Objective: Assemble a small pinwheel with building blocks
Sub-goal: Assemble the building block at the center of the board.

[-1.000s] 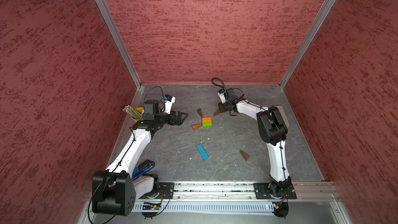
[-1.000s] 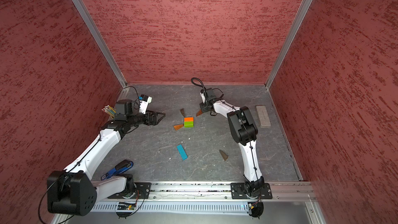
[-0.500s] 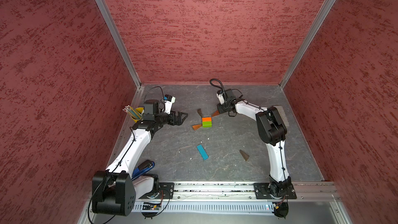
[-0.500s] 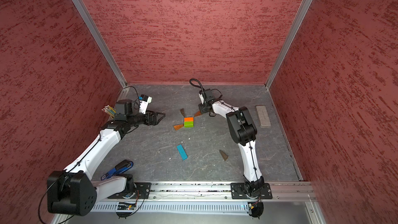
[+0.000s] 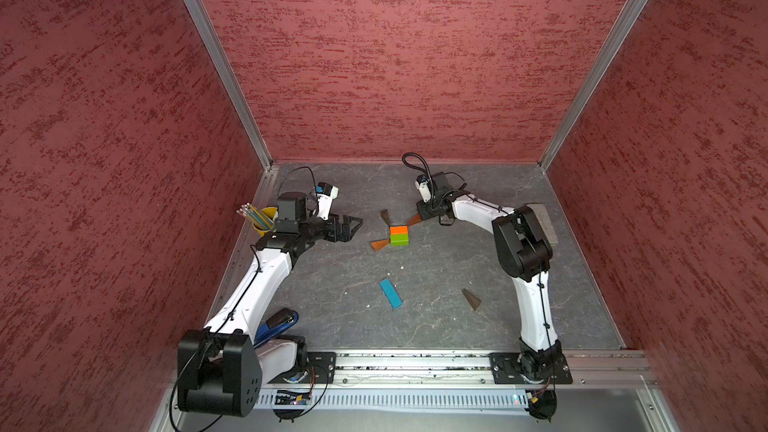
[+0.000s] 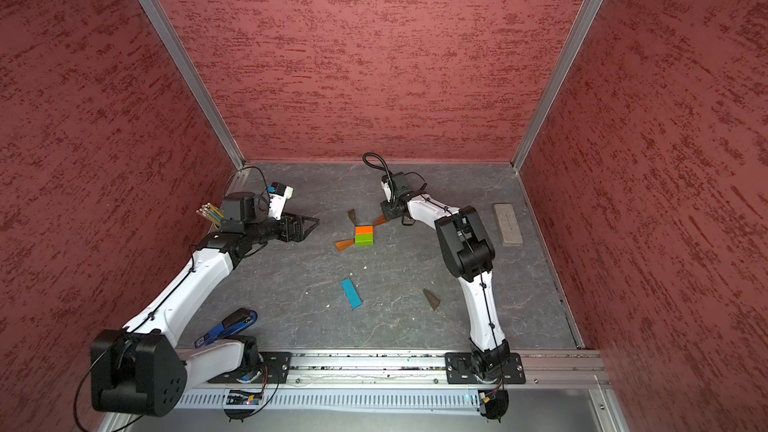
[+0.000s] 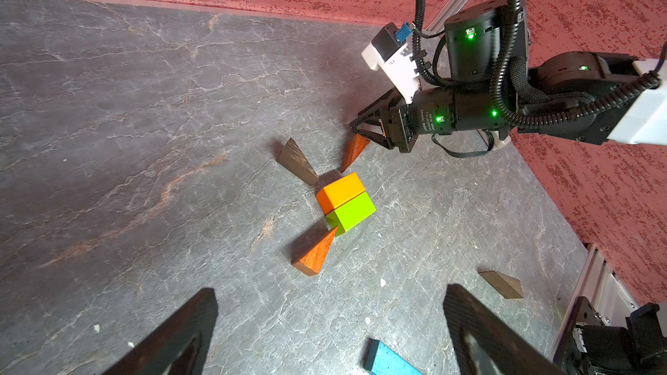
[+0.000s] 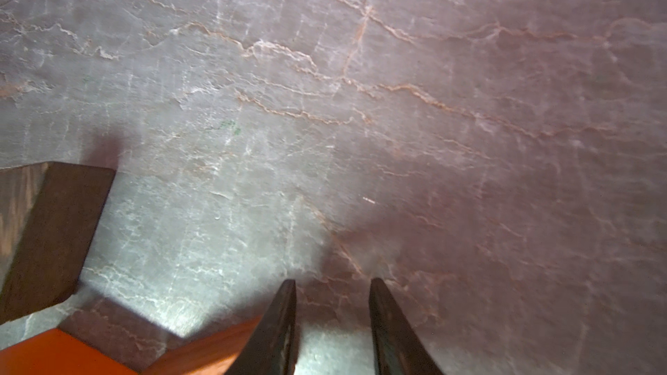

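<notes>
Centrally on the grey table (image 5: 332, 268) sits the unfinished pinwheel: an orange block (image 5: 399, 229) and a green block (image 5: 400, 239) lie pressed side by side as a square hub, the orange one on the far side. A dark brown wedge (image 7: 297, 164) points its tip at the orange block's far-left corner, and an orange-brown wedge (image 7: 315, 254) touches the green block's near-left corner with its tip. A second orange-brown wedge (image 7: 353, 149) lies off the orange block's far-right corner, tip just beside it, and the right gripper (image 7: 355, 131) is down at that wedge's wide end. Its jaws stand a little apart (the right wrist view shows only bare table between the fingers (image 8: 285, 319)), with the wedge lying against the outside of one finger rather than between them. The left gripper (image 5: 347, 226) hovers to the left of the hub, near it but apart, jaws spread wide and holding nothing. The blue bar (image 5: 390, 292) lies flat and askew, well apart from the hub on the near side. The loose dark wedge (image 5: 471, 299) lies on its own to the right of the bar, near the right arm. A yellow pencil cup (image 5: 266, 218) stands at the left wall, and a grey slab (image 6: 507, 224) lies by the right wall.
</notes>
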Motion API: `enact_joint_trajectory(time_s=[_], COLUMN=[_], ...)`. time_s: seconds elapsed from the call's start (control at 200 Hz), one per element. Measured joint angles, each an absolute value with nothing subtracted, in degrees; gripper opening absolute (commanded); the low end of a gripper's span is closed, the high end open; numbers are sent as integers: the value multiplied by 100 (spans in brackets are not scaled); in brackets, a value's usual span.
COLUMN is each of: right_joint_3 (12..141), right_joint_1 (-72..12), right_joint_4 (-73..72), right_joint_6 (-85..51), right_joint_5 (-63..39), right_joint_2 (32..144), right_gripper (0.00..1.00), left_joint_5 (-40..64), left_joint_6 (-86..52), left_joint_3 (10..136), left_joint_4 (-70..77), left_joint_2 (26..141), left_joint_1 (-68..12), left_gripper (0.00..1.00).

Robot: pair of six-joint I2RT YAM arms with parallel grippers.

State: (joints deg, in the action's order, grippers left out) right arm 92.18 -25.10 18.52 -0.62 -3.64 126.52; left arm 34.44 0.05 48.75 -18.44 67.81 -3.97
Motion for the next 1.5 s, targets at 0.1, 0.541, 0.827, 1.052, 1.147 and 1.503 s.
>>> enact_joint_trajectory(time_s=[0.1,0.541,0.827,1.052,1.147,1.503], right_joint_3=[9238,9168,7828,7218,7231,7546], right_joint_1=[-2530,-2561,-2571,-2574,-2580,-2665], right_joint_4=[1859,1601,1157,952,954,982], right_joint_6=[-62,-56,-169,-368,-392,-416], right_joint_5=[-364,-86,475,379,266,5], right_joint_2=[12652,12584,11480,11041,11163,11675], right_gripper=[38,43,43,43,43,43], left_joint_5=[3446,3448,3450,3465,3465,3459], left_joint_6=[5,5,5,5,5,34], left_joint_3=[4875,4875,4875,4875,4875,4875], left_joint_4=[-1844,-1841,-1841,-1839,-1839,-1841], left_joint_2=[6777,6718,6718,6718,6718,6718], left_joint_1=[-397,-399,-397,-399,-410,-429], left_gripper=[100,100,100,100,100,100])
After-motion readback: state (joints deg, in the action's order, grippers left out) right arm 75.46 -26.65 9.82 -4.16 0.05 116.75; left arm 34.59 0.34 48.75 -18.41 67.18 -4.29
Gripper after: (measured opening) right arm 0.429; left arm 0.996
